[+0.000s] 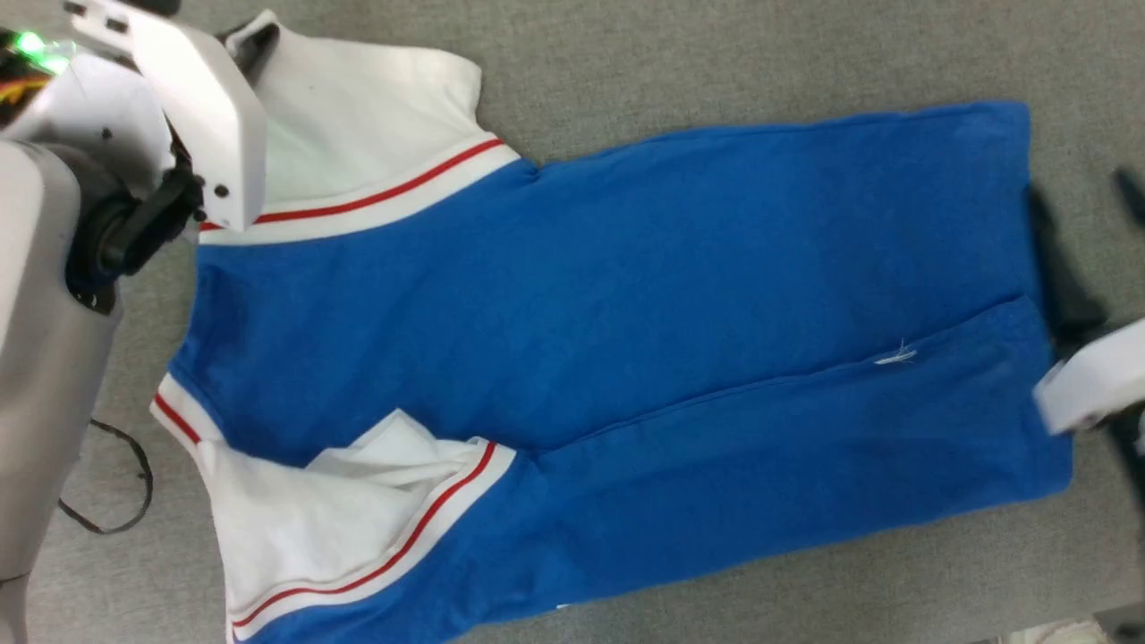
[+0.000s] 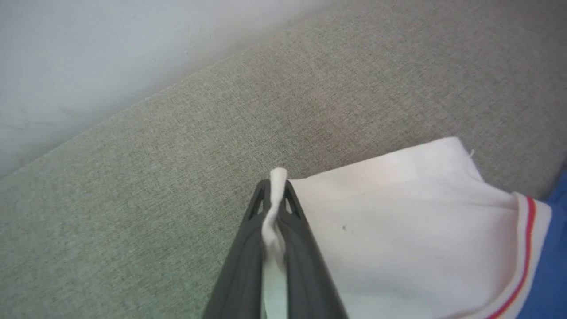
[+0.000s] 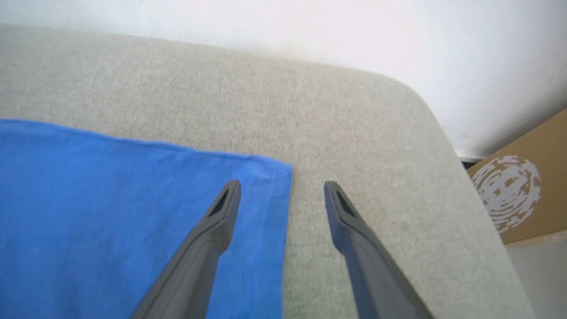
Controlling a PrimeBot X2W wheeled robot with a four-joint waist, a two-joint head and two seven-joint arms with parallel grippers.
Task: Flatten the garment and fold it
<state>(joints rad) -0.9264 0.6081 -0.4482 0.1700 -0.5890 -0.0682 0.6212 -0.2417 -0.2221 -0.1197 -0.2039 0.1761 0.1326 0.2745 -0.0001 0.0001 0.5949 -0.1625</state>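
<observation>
Grey fabric surface (image 1: 716, 54), pale wall behind. The garment (image 1: 626, 295) lies across it, mostly flat, collar end to the robot's left and hem to its right. A long crease runs across the near half, and the near sleeve (image 1: 358, 510) is bunched.

Left gripper (image 2: 277, 186) is clamped on a thin nip of the far sleeve's corner. Right gripper (image 3: 281, 195) has its fingers apart, straddling the far hem corner: one over blue cloth, one over bare surface, gripping nothing.

Risks, my read:
- The sleeve nip is small, so a hard pull could slip it out.
- Pulling left before the right closes would drag or skew the whole shirt.
- Folding now would lock in the bunched sleeve and the crease.
- The hem corner sits near the surface's rounded edge.
</observation>
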